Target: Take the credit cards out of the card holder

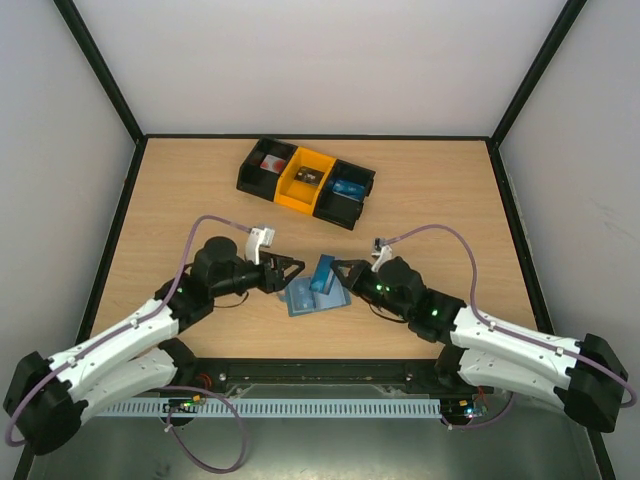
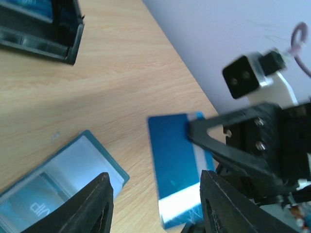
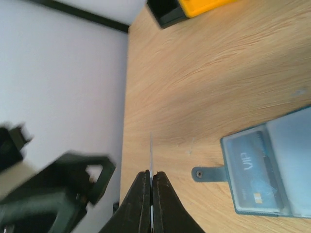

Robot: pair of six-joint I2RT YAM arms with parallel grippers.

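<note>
Slate-blue soft bifold card holder lies open on the wooden counter, long axis crosswise; over its far edge the right end effector pinches a blue plastic card — left end effector, spread empty, hovers equally near.

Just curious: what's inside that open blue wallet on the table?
In the card holder one grey-blue card marked VIP shows through clear plastic. The pale pocket beside it hides whatever it holds, and any cards beneath are covered.
</note>
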